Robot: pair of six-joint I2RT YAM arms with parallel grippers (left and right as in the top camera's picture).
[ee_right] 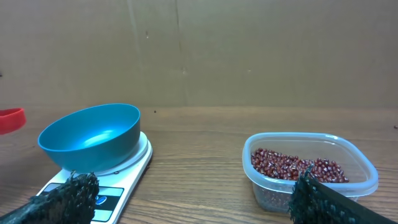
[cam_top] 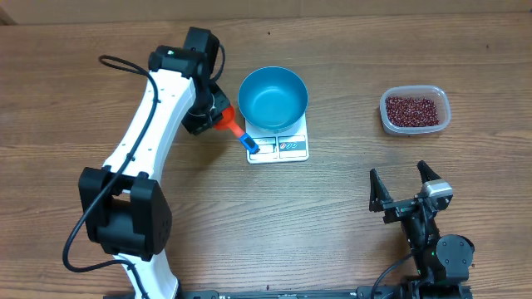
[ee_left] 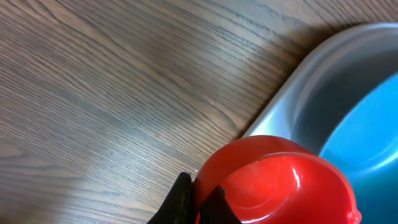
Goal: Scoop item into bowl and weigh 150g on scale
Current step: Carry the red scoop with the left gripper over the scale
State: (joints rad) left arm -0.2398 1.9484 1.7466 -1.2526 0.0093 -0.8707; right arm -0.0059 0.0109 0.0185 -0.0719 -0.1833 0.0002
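Maroon beans (cam_top: 413, 110) heaped in clear tub (cam_top: 416, 89), right side of table (cam_top: 332, 232), well apart from blue bowl (cam_top: 273, 95) sitting on white scale (cam_top: 291, 148). Left gripper (ee_left: 199, 202) clenched on orange-red scoop (cam_top: 224, 122) just beside bowl, blue handle tip over scale. Right gripper (cam_top: 401, 184) spread wide, nearer front edge. Wood-grain top; brown board backdrop (ee_right: 249, 50).

bowl (cam_top: 273, 98) on scale (cam_top: 287, 148), beans (cam_top: 413, 110) in tub (cam_top: 445, 105)

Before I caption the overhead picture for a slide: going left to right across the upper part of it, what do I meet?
Left gripper → scoop → bowl → tub holding the beans. The scale sits under the bowl, so I leave it out.
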